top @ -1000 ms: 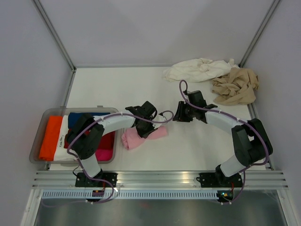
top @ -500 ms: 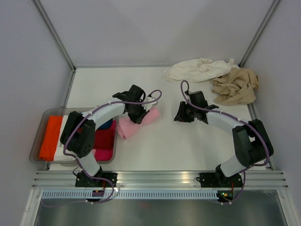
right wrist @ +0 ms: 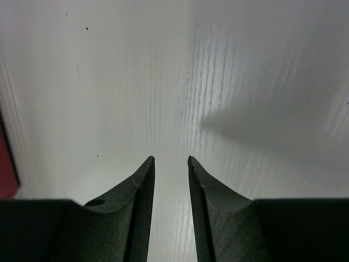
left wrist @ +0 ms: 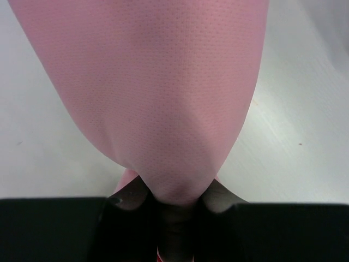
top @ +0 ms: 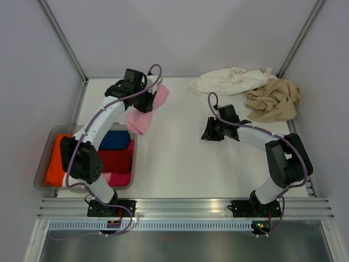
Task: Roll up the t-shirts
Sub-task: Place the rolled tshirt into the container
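While the left claw point(top: 144, 102) is clenched on the pink t-shirt point(top: 147, 112), the garment hangs as a soft, rounded bundle over the far left part of the white table point(top: 180, 164), just beyond the far right corner of the tray point(top: 41, 159). Whether its lower end touches the table cannot be told. In the left wrist view the pink t-shirt point(left wrist: 147, 82) fills most of the picture. Its cloth is a fine knit with a regular dotted texture, smooth and without creases, and it narrows to a pinch where the left claw point(left wrist: 173, 201) grips it.

The tray is clear plastic, rectangular with rounded corners, and sits at the near left of the table. It holds folded cloths laid side by side: an orange one point(top: 54, 158) at the left, a blue one point(top: 115, 140) at the far right, a red one point(top: 117, 161) nearer, and a magenta one point(top: 121, 178) nearest.

The right claw point(top: 209, 130) hovers low over bare table right of centre. Its dark, tapered fingers point(right wrist: 139, 191) stand a narrow gap apart with nothing between them.

At the far right, the cream-white t-shirt point(top: 229, 81) lies crumpled and spread out. The tan t-shirt point(top: 275, 101) lies bunched in folds just beside it, touching its right end.
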`<state>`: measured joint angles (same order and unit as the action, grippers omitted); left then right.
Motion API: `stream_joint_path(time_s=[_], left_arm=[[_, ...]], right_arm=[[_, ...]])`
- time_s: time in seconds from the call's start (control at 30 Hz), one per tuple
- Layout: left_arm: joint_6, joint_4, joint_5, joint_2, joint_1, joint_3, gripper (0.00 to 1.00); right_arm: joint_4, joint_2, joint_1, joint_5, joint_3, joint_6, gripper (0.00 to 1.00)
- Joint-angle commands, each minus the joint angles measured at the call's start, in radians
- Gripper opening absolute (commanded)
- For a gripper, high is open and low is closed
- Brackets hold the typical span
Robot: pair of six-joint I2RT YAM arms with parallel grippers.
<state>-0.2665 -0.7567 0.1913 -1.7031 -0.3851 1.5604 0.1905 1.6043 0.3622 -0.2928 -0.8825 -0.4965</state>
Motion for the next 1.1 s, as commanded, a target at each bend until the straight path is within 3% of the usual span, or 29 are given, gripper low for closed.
stream_joint_path(time_s=[0.0, 0.2, 0.4, 0.57, 0.8, 1.07], left_arm=[[0.036, -0.064, -0.093, 0.123, 0.105, 0.014, 0.02], [0.000, -0.085, -0.213, 0.380, 0.349, -0.155, 0.02], [-0.059, -0.112, -0.239, 0.490, 0.647, -0.258, 0.02], [-0.155, -0.052, -0.220, 0.530, 0.879, -0.430, 0.02], [-0.290, 0.092, -0.248, 0.536, 0.996, -0.618, 0.02], [-0.384, 0.169, -0.260, 0.497, 1.043, -0.638, 0.02]], right_arm=[[-0.039, 0.042, -0.005, -0.020, -0.075, 0.015, 0.37], [-0.030, 0.124, -0.005, -0.039, -0.173, 0.029, 0.37], [0.000, 0.167, -0.003, -0.049, -0.226, 0.030, 0.37], [0.029, 0.172, -0.003, -0.045, -0.246, 0.039, 0.37], [0.063, 0.169, -0.005, -0.040, -0.251, 0.052, 0.37], [0.078, 0.149, -0.002, -0.029, -0.240, 0.055, 0.37]])
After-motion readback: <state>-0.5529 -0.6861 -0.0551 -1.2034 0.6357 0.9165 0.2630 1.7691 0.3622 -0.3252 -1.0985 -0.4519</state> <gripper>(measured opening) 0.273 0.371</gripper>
